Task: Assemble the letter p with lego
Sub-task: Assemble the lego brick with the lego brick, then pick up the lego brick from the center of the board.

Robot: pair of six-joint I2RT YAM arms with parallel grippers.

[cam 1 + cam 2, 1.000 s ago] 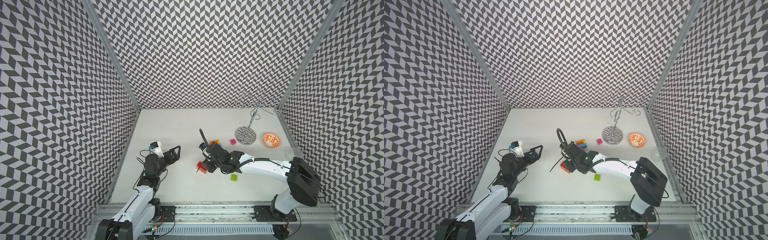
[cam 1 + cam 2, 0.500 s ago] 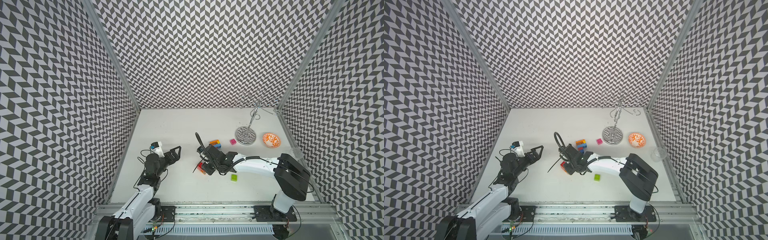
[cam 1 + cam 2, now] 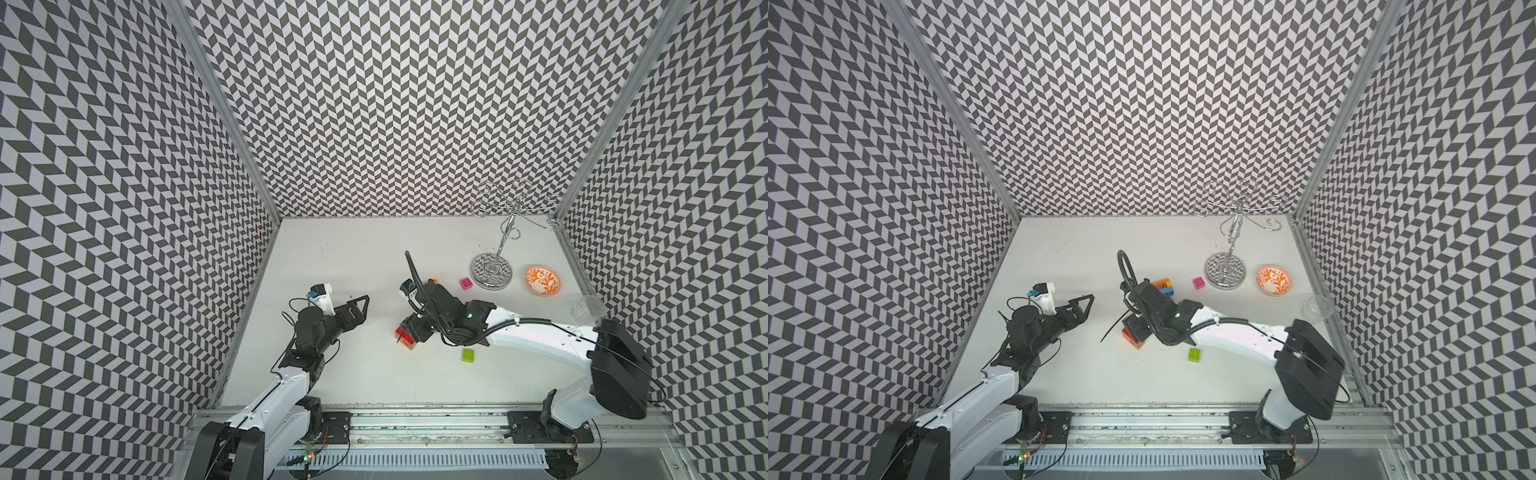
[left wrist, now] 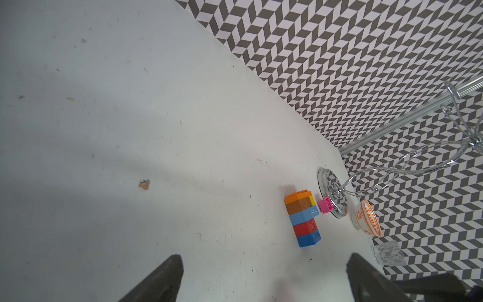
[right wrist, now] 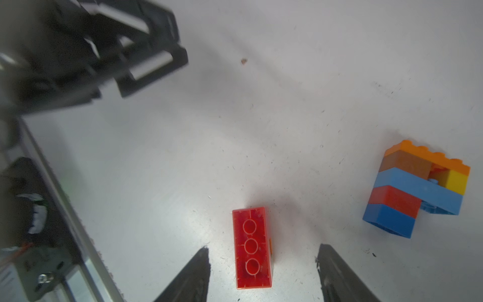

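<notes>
Red was the colour that mattered. Our left claw (image 4: 264, 257) hung wide apart and empty, the stacked lego (image 4: 303, 219) well ahead of it. Our right claw (image 5: 262, 249) stood apart too, the red brick (image 5: 252, 248) lying underside-up on the bench (image 5: 235, 130) between its fingers (image 5: 198, 272), touching neither. We judged the grasp wanted squaring to the brick's long sides before closing. Against half a second earlier, the right arm's shoulder (image 3: 619, 370) had swung outward; the brick lay where it had.

No legible text, number or brand; the dark marking on the left arm's white camera housing (image 3: 324, 297) is too small to read.
</notes>
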